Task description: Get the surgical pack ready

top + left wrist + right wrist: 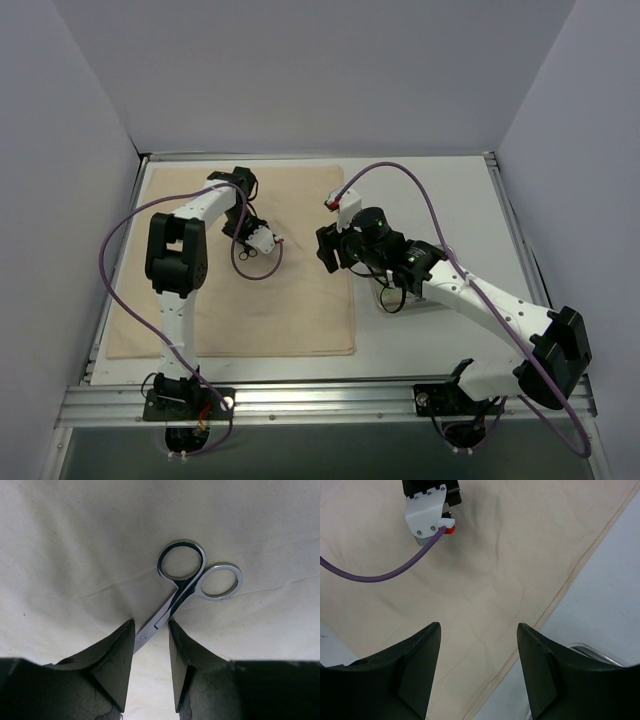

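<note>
Top view, cloth: the large beige cloth (pixel 290 305) is lying spread flat on the left part of the table (pixel 430 190).
Top view, left arm: the left gripper (pixel 270 241) is reaching over the middle of the cloth.
Top view, right arm: the right gripper (pixel 324 252) is hovering at the cloth's right edge, facing the left gripper; the two are near but apart.
Left wrist view, scissors: the steel scissors are lying on the cloth, with both ring handles pointing away from the fingers and their shank running between them.
Left wrist view, tool state: the jaws are standing apart, straddling the shank. A gap is showing beside one finger, and the tip is hidden behind the other.
Right wrist view, tool state: the jaws are standing wide apart over the cloth's hem, with nothing between them.
Right wrist view, tray: a corner of the steel tray (pixel 597 652) is showing on the bare table just past the cloth's edge.
Right wrist view, cable: a purple cable (pixel 385 573) is hanging over the cloth.
</note>
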Motion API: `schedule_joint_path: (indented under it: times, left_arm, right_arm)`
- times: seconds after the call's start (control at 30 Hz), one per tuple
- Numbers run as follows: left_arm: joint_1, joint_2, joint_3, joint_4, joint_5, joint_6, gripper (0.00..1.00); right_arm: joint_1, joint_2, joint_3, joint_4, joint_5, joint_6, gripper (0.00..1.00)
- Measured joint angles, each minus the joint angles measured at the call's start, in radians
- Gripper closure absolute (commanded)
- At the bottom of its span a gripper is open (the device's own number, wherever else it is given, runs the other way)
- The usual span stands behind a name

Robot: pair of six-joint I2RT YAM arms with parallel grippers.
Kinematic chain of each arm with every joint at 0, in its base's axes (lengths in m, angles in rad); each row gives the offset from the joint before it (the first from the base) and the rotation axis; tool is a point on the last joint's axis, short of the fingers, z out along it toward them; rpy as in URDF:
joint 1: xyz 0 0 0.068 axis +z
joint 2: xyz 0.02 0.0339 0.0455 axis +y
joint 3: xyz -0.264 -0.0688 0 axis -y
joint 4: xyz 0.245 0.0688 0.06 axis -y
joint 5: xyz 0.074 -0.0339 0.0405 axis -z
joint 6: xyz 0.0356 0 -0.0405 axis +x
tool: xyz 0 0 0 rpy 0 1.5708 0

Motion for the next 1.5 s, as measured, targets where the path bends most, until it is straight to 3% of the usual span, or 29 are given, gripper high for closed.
schedule_joint_path:
  times: [0.4,0.57,0.7,1.07,1.5]
  left_arm:
    - [-0.005,0.010,0.008,-0.035,-0.043,0.000,0.61]
    - [-0.007,-0.003,-0.024,-0.001,-0.050,-0.002,0.78]
    - [-0.007,-0.037,-0.084,0.053,-0.051,-0.001,0.97]
    - [0.020,-0.116,-0.199,0.165,0.036,-0.020,0.98]
    - [0.012,-0.201,-0.264,0.233,0.173,-0.444,0.98]
  right_arm:
    - [0.000,-0.009,0.000,-0.016,0.011,-0.003,0.41]
    - [0.000,-0.009,0.000,-0.016,0.013,-0.004,0.41]
    - [0.000,-0.009,0.000,-0.016,0.014,-0.003,0.41]
    - [0.000,-0.020,0.000,-0.016,0.039,0.003,0.41]
    - [-0.120,-0.039,0.000,-0.027,0.093,0.107,0.42]
